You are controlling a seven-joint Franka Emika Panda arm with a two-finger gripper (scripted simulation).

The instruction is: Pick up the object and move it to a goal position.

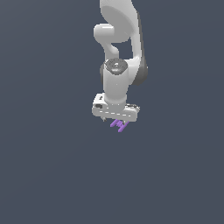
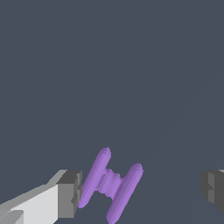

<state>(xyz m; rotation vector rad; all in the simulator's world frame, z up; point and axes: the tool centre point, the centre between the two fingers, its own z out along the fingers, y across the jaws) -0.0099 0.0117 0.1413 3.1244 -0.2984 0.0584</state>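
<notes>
A: In the exterior view, where is the object (image 1: 119, 125)?

B: Directly under the gripper (image 1: 116, 120). The purple bars poke out just below the white hand of the arm (image 1: 117, 65), which hangs straight down against a plain dark grey background. The fingers are too small to make out there.

A: Is it touching the hand?

B: That view does not settle it. The piece sits right against the underside, a bit toward the exterior view's right of the hand's middle.

A: And the wrist view?

B: Clearer. The object (image 2: 110, 183) shows as two slanted purple bars joined by a short ribbed crosspiece. It lies between the two fingers, but not centred: one bar's lower end is at the dark pad of the near finger (image 2: 70, 194), touching or nearly so.

A: The other finger?

B: Its pad (image 2: 213, 189) stands well apart from the object, with bare background between them.

A: So the gripper (image 2: 141, 191)?

B: Spread wide, jaws not clamped on the piece.
</notes>
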